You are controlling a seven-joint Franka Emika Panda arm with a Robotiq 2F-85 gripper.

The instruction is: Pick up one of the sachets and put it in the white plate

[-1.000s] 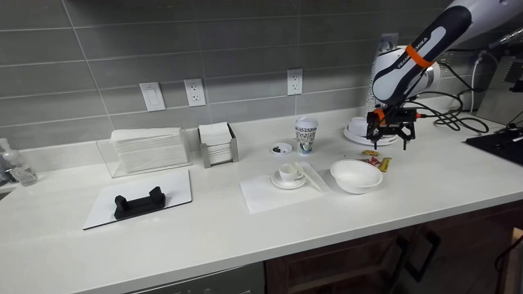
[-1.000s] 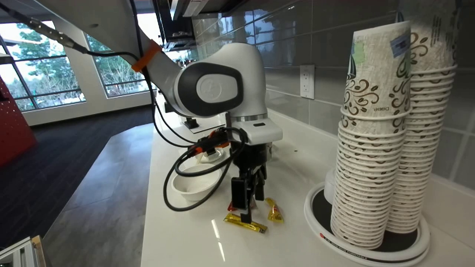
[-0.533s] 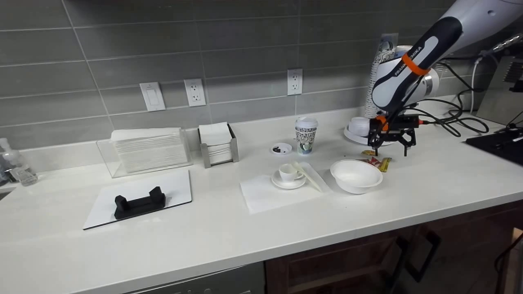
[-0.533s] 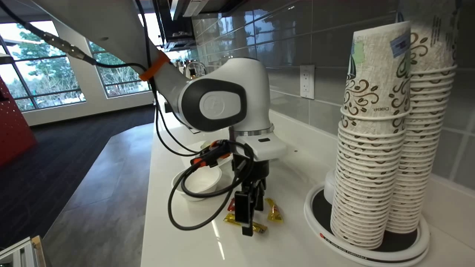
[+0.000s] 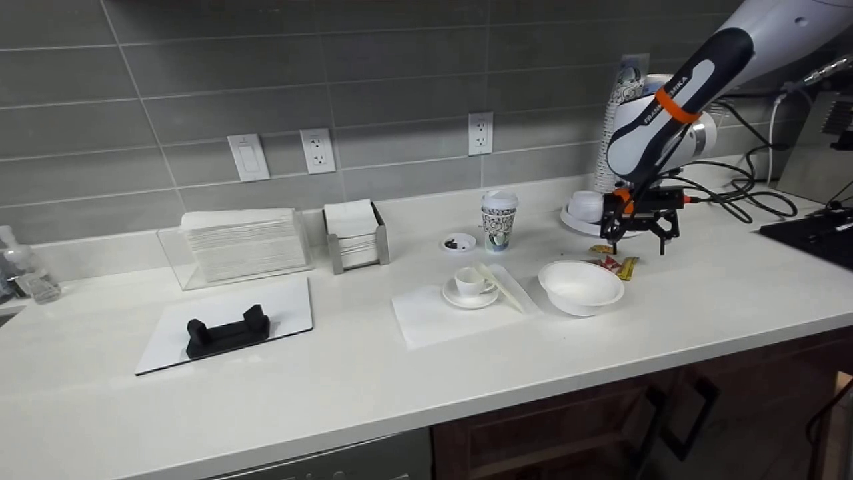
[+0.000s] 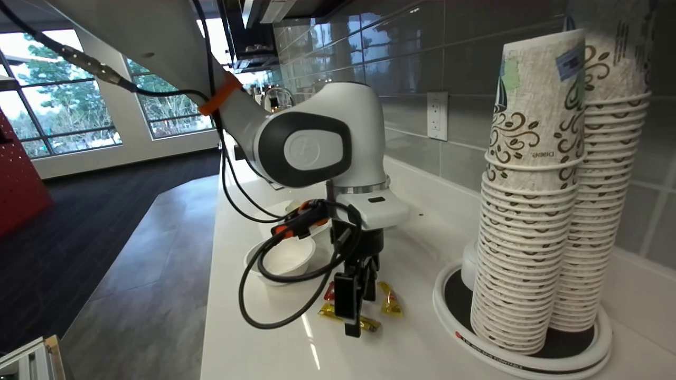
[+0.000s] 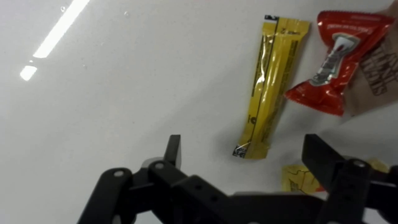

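Note:
The white plate is a deep white dish (image 5: 581, 287) on the counter, and it also shows behind the cables in an exterior view (image 6: 288, 257). A long yellow sachet (image 7: 269, 90) lies flat, and both exterior views show it (image 5: 628, 269) (image 6: 368, 323). A second yellow sachet (image 6: 390, 302) lies toward the wall; in the wrist view (image 7: 298, 178) the right finger partly covers it. A red sachet (image 7: 337, 67) lies on a brown one (image 7: 377, 77). My gripper (image 7: 243, 138) is open and empty above the sachets (image 5: 638, 251), with the long yellow sachet's near end between its fingers in the wrist view.
Tall paper cup stacks (image 6: 528, 253) stand on a round white-rimmed turntable (image 6: 449, 316) near the wall. A small cup on a saucer (image 5: 470, 301) sits left of the dish. A lidded paper cup (image 5: 498, 230) stands behind. Cables (image 6: 248, 311) loop beside the gripper.
The arm has come down toward the sachets and shifted slightly away from the dish, mostly in the first half second. Since then it is almost still. The gripper stays open; sachets and dish are unmoved.

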